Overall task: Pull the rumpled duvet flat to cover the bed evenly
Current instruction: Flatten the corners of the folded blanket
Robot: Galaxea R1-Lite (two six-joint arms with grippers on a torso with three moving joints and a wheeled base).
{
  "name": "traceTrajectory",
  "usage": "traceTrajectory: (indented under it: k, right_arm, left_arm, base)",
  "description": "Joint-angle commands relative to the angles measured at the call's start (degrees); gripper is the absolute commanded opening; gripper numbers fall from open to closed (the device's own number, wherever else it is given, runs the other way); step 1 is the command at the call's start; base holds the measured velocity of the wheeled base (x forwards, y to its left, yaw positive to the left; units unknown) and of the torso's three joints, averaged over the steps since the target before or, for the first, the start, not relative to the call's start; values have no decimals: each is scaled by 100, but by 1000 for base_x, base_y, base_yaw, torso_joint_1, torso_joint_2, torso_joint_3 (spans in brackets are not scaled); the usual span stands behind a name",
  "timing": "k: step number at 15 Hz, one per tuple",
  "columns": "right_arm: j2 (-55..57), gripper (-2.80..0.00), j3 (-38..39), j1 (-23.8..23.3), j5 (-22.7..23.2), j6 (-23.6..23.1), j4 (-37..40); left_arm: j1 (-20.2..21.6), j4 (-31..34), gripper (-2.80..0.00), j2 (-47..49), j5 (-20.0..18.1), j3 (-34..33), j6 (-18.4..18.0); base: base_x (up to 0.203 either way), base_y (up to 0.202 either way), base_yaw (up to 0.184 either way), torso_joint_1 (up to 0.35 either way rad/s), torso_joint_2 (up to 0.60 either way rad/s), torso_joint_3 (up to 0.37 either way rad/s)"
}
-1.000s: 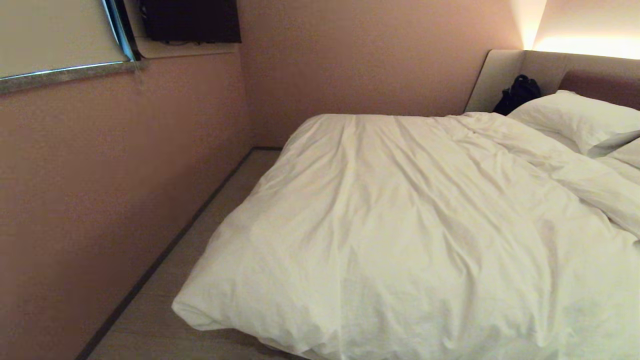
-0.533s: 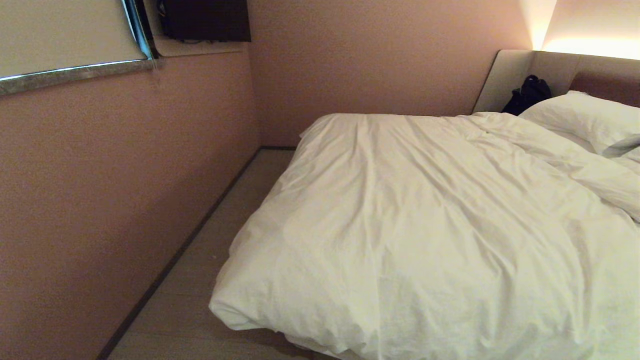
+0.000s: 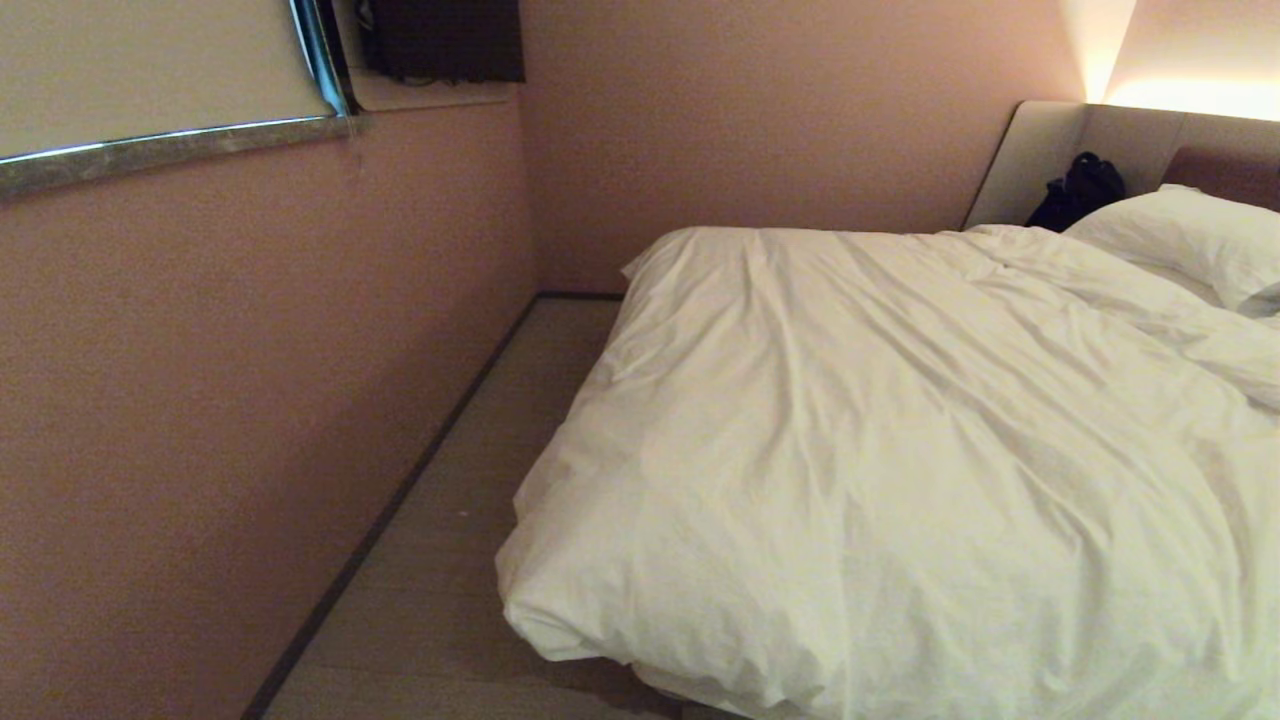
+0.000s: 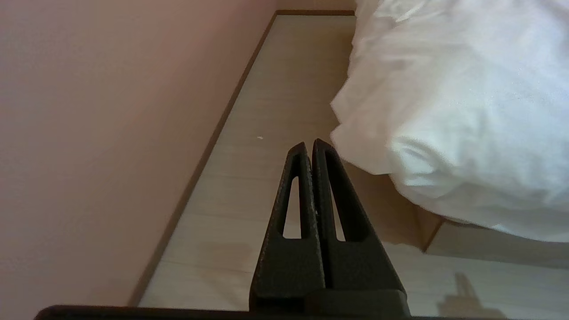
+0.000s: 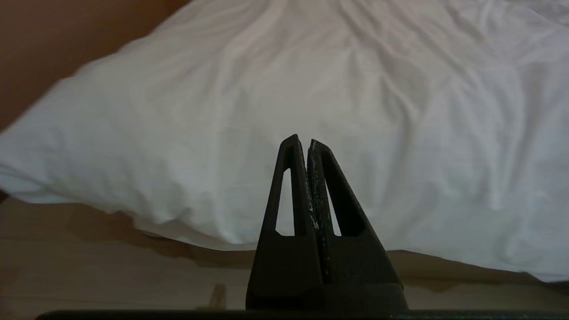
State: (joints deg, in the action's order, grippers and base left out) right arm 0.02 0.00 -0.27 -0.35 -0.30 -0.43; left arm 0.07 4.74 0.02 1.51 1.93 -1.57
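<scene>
You've got no brand, label or lettering to read anywhere here. From the head camera you see the duvet (image 3: 880,450) lying creased over the bed (image 3: 1050,150), its near left corner bunched and hanging past the mattress edge towards the floor (image 3: 480,520). A pillow (image 3: 1190,240) sits at the head end on the right, with a black bag (image 3: 1085,190) by the pale side panel, left of the padded headboard. Neither arm shows up in that view.

Your left wrist camera fills the gap: the left gripper (image 4: 310,146) has its fingers pressed together, holding nothing, hanging over the floor strip between the pink wall (image 4: 111,133) and the duvet's drooping corner, just beside it but not touching. It also shows the bed's base under the overhang, which the head view hides.

Your right wrist camera shows the right gripper (image 5: 302,141), fingers closed and empty too, pointed at the duvet's near edge.
</scene>
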Motion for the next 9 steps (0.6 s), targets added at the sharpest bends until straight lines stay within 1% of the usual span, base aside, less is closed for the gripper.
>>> traceTrajectory:
  k: [1, 7, 9]
  right_arm:
    - [-2, -280, 0, 0, 0, -5, -1]
    - [-2, -280, 0, 0, 0, -5, -1]
    - [-2, -280, 0, 0, 0, -5, -1]
  left_arm:
    - [1, 0, -280, 6, 7, 1, -10]
    - [1, -17, -280, 3, -5, 1, 18]
    - [1, -17, -280, 6, -2, 1, 43]
  base:
    - [0, 197, 1, 2, -2, 1]
    - [0, 197, -1, 2, 1, 2]
    - [0, 130, -3, 1, 3, -1]
